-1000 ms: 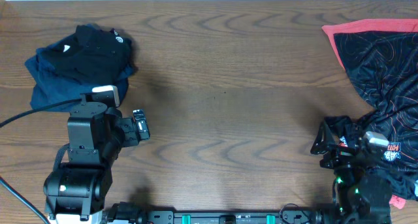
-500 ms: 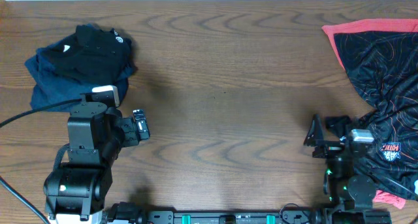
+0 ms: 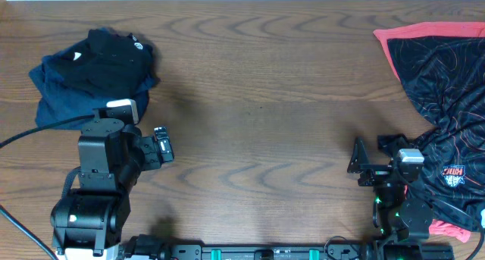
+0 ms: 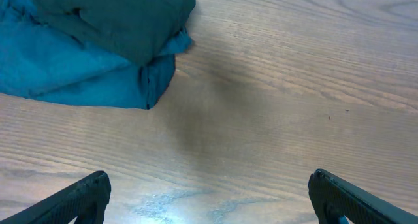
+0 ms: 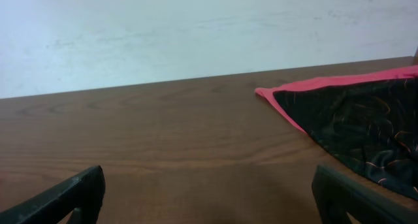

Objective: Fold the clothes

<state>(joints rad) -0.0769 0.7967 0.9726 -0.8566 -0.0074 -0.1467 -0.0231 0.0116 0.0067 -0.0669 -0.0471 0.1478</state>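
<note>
A black jersey with red trim [image 3: 439, 78] lies spread at the right of the table; its far corner shows in the right wrist view [image 5: 353, 119]. A folded pile, a black garment on a blue one [image 3: 91, 70], sits at the back left and shows in the left wrist view [image 4: 85, 48]. My left gripper [image 3: 161, 146] is open and empty, just in front of the pile [image 4: 208, 198]. My right gripper [image 3: 371, 165] is open and empty at the jersey's left edge near the front, with bare wood between its fingers [image 5: 209, 198].
The brown wooden table [image 3: 258, 101] stretches between the two garments. A white wall [image 5: 196, 28] stands behind the table's far edge. A black cable [image 3: 30, 131] runs along the left arm.
My right gripper has moved a little leftward and down, off the jersey. The left arm and the pile have not moved.
</note>
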